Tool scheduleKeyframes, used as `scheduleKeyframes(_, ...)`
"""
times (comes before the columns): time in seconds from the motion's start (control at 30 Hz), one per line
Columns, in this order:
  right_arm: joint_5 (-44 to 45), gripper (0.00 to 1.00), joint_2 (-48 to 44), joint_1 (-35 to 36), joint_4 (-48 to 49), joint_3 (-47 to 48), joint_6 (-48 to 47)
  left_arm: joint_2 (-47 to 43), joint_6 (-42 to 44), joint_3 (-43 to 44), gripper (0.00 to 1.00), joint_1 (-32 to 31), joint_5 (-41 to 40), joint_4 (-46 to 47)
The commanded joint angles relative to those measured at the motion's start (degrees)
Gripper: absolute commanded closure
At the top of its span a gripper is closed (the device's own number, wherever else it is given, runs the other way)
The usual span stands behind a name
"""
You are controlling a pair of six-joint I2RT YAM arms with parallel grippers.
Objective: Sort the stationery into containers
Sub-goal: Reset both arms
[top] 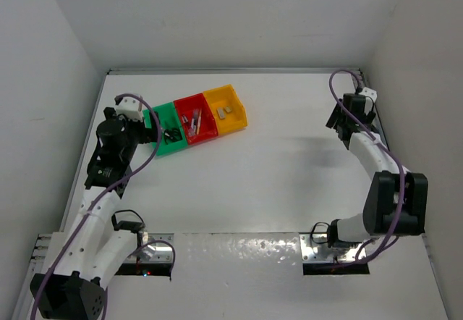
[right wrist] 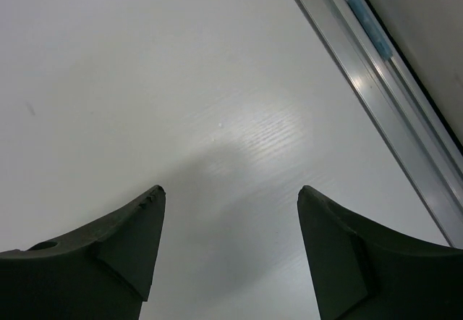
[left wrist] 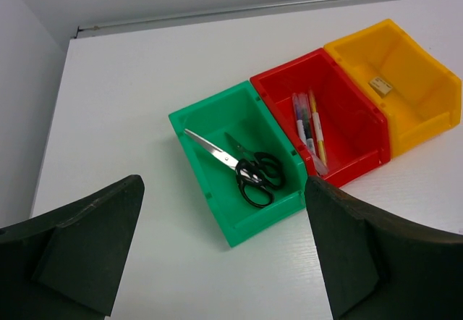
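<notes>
My left tool (left wrist: pixel 223 181) hangs released over the white surface (left wrist: pixel 130 81), jaws spread wide with nothing between them. The row of joined plastic bins lies straight ahead of it, just beyond the fingertips. The row's long axis runs from near-left to far-right in my left wrist view: the green rectangular bin (left wrist: pixel 268 217) is closest, the red bin (left wrist: pixel 358 117) is in the middle, and the yellow-orange bin (left wrist: pixel 423 117) is farthest.

The stationery I can find is already inside the bins:
- **Green bin:** black-handled steel scissors (left wrist: pixel 246 168) lie along its length, handles toward me and blades pointing away.
- **Red bin:** a cluster of slim pens (left wrist: pixel 309 128) lies lengthwise.
- **Yellow-orange bin:** a small tan eraser block (left wrist: pixel 380 85) sits inside.

My right tool (right wrist: pixel 231 190) is also released and empty. It sits well apart on the opposite side, over bare surface beside the aluminium edge rail (right wrist: pixel 383 95). The left arm is clearly the nearer one for anything at the bins. I see no loose piece on the surface in any view, so I judge the sorting finished or close to it.
</notes>
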Motion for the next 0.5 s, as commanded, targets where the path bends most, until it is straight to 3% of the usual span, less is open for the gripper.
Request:
scheduleKeyframes(0.0,0.2,0.28,-4.9,1.6,0.1,0.3,-1.9,-2.6,-1.8,-1.7,0.09,-0.6,0.3,2.1)
scheduleKeyframes(0.47,-3.2,0.27,-14.8,9.4,0.6,-4.9,-5.5,-6.6,-6.1,-6.8,0.08,-0.7,-2.1,1.6)
